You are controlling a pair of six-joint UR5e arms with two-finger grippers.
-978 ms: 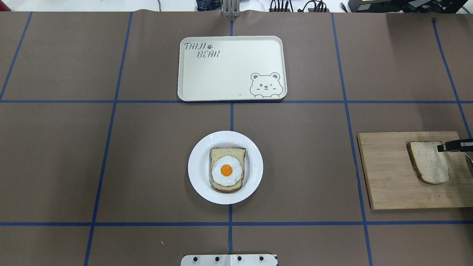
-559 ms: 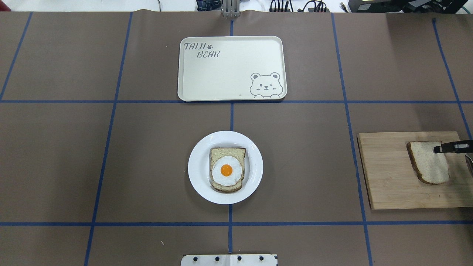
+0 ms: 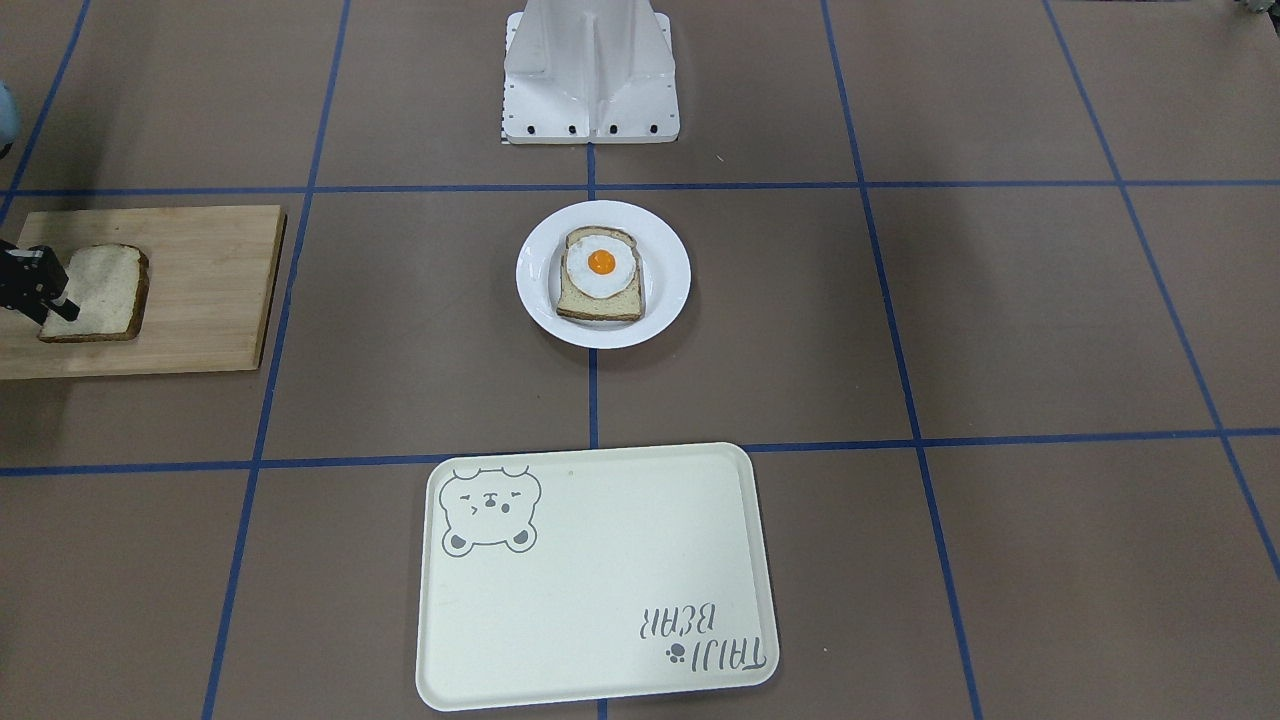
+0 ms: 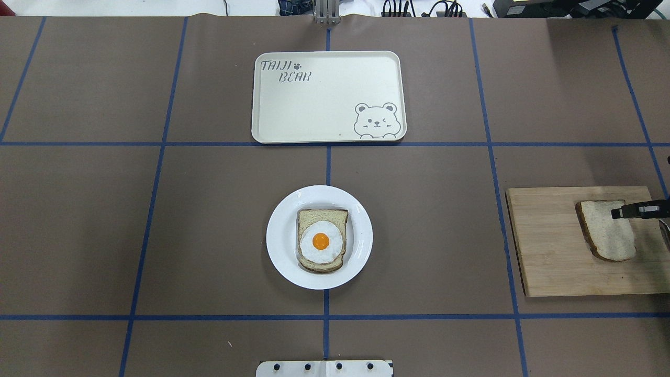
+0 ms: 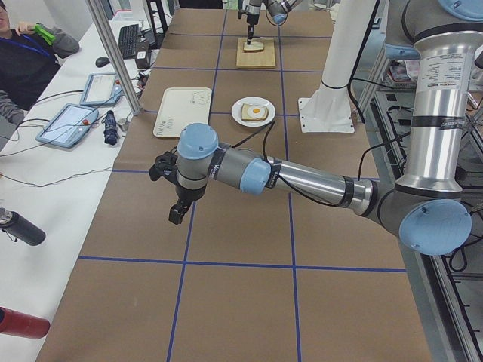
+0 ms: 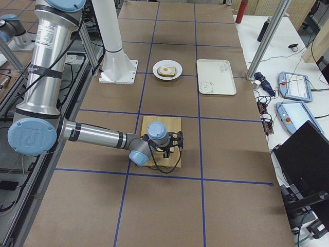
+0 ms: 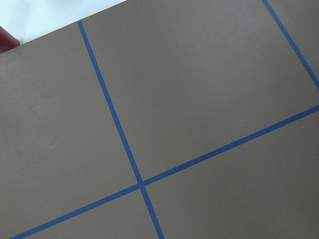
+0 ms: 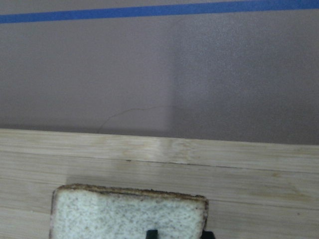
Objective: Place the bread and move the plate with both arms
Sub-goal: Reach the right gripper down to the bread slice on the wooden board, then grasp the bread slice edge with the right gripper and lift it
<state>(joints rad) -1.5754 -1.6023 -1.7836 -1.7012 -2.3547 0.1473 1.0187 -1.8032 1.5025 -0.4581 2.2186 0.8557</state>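
Two slices are on the table, and yours is the bare one. The bread (image 4: 607,233) lies flat on the wooden board (image 4: 544,262) at the robot's right. It is well apart from the plate (image 4: 280,262), which sits mid-table under the egg-topped slice (image 4: 320,242).

The right gripper (image 4: 619,212) hangs at the bread's edge nearest the arm, its black tip just over the crust. Its fingers stand partly open and are still closing, with no firm hold of the slice yet, so check the wrist view before you commit.

The bread looks soft and thin, so I judge it best to pinch at the firm crust rather than the crumb. Close gently, then lift straight up before you head for the plate. A drag would likely bend the slice or slide it along the board.

The left gripper (image 5: 177,213) hangs over bare table far to the robot's left. Whether it is open cannot be told. Leave it there until the plate needs both arms.
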